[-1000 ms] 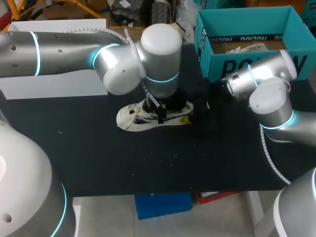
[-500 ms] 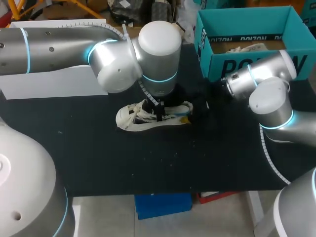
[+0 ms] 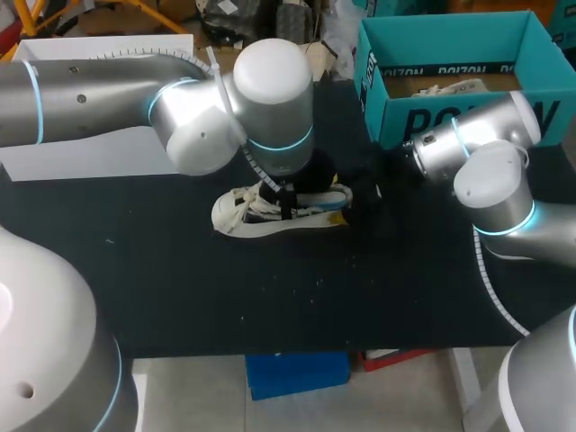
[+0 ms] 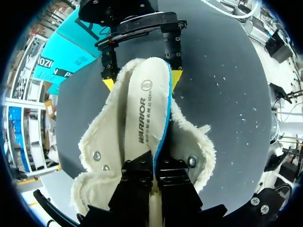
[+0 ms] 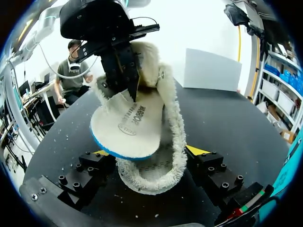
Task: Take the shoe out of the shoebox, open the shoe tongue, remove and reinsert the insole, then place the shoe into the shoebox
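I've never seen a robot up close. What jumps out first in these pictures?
A white insole with a blue edge sticks partly out of a fleecy white shoe at the middle of the black table, pinched from above by the left gripper. The right gripper clamps the shoe from both sides with its yellow tips. An open teal shoebox stands at the table's far right corner.

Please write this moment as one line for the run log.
left gripper: shut on insole | right gripper: shut on shoe heel | insole: partly out of shoe | shoe: on table, outside shoebox
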Robot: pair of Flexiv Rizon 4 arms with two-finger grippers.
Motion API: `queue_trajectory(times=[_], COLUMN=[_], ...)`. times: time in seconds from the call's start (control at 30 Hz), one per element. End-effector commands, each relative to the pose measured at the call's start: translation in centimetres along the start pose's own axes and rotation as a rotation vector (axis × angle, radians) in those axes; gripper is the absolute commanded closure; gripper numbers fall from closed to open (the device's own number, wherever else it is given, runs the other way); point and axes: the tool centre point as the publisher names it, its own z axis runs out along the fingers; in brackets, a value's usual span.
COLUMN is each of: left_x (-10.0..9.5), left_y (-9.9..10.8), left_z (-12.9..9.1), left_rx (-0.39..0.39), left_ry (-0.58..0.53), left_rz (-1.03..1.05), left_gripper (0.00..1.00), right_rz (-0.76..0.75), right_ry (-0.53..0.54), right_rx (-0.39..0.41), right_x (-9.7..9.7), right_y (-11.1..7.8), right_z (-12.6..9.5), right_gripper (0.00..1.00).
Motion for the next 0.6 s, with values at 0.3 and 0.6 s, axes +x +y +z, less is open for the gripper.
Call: queue_trajectory(times=[0.3, 0.6], left_x=[-0.1, -0.1], left_y=[-1.2, -2.2], left_z=[1.6, 1.7], left_rx=[0.132, 0.154], left_ry=[0.003, -0.044], left_rz=[0.113, 0.104], left_gripper=[0.45, 0.5], right_rz=[0.001, 0.001], right_ry=[0.0, 0.0], right_rx=[0.001, 0.001], right_x=[-0.3, -0.3], right_y=[-0.3, -0.3], right_z=[0.2, 0.2], right_gripper=[1.0, 1.0])
